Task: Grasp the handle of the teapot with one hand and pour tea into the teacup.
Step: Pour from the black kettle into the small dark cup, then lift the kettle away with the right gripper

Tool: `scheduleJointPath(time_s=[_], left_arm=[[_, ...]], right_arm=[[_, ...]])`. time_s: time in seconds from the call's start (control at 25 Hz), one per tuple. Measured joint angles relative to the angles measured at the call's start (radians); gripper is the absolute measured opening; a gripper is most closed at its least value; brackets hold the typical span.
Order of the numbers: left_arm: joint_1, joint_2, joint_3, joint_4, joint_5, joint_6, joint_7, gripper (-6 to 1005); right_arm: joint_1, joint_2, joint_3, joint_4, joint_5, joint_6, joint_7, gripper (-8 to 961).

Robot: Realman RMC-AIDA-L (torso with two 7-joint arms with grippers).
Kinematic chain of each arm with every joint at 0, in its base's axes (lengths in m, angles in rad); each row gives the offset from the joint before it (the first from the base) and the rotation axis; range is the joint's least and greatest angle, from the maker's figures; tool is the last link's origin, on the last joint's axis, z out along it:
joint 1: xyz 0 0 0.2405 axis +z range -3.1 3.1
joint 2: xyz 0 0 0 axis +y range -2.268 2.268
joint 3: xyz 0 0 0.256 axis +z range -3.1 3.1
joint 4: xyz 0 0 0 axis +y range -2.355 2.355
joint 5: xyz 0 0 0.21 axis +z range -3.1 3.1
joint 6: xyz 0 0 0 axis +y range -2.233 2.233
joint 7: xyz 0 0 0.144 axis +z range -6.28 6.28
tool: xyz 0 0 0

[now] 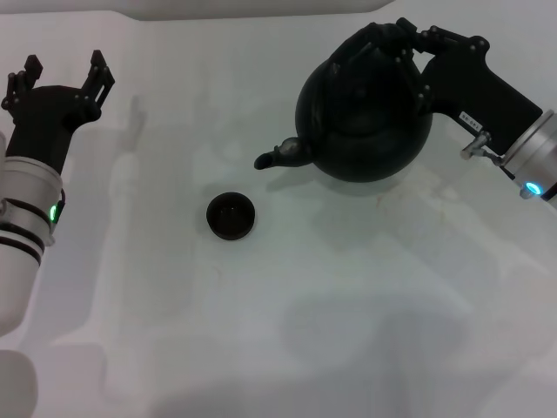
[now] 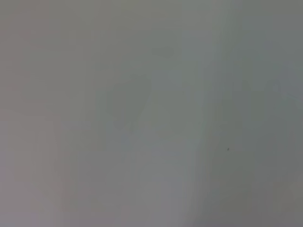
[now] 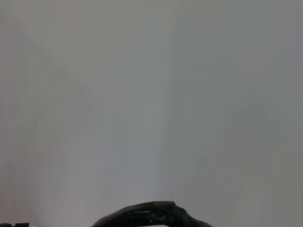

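While right gripper (image 1: pixel 392 43) grips handle (image 1: pixel 376 42), round matte teapot (image 1: pixel 364 117) tilts.

The teapot (image 1: pixel 365 109) is a large, round, matte black pot at the far right of the white surface, its short curved spout pointing toward the robot's left and slightly down. Its handle (image 1: pixel 376 42), a thick black arch over the top, is hard to tell apart from the dark body, and a curved black strip of it (image 3: pixel 149 215) shows in the right wrist view. The teacup (image 1: pixel 231 215), tiny, round, black and handleless, stands upright near the spout's tip, apart from the pot and nearer the robot.
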Motion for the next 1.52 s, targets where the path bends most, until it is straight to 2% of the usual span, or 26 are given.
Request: scheduleJointPath(time_s=[0.68, 1.52], left_arm=[[0.015, -0.001, 0.001, -0.003, -0.001, 0.0, 0.0, 888], [0.018, -0.001, 0.012, 0.0, -0.001, 0.001, 0.0, 887]], right_arm=[[0.005, 0.004, -0.003, -0.065, -0.001, 0.086, -0.136, 174], [0.002, 0.009, -0.028, -0.105, -0.028, 0.087, -0.343, 153]])
